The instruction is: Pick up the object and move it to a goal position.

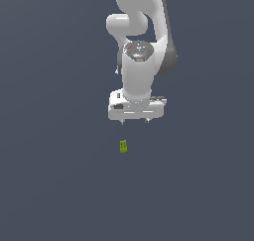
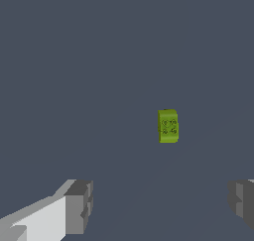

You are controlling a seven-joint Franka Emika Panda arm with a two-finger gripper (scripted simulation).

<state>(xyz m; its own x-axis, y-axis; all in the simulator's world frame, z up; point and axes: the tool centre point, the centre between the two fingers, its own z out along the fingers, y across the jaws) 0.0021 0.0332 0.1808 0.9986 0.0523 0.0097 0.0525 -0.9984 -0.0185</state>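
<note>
1 small yellow-green block (image 1: 123, 146) lies on the grey floor, apart from the gripper (image 1: 134, 121), just toward the exterior view's left. The fingers (image 2: 79, 205) are spread wide and hold nothing; the block's long axis looks crosswise to the gap between them

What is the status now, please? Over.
Gripper open, empty, above the surface. Yellow-green block lies apart from the fingers, not gripped. No obstruction visible.
</note>
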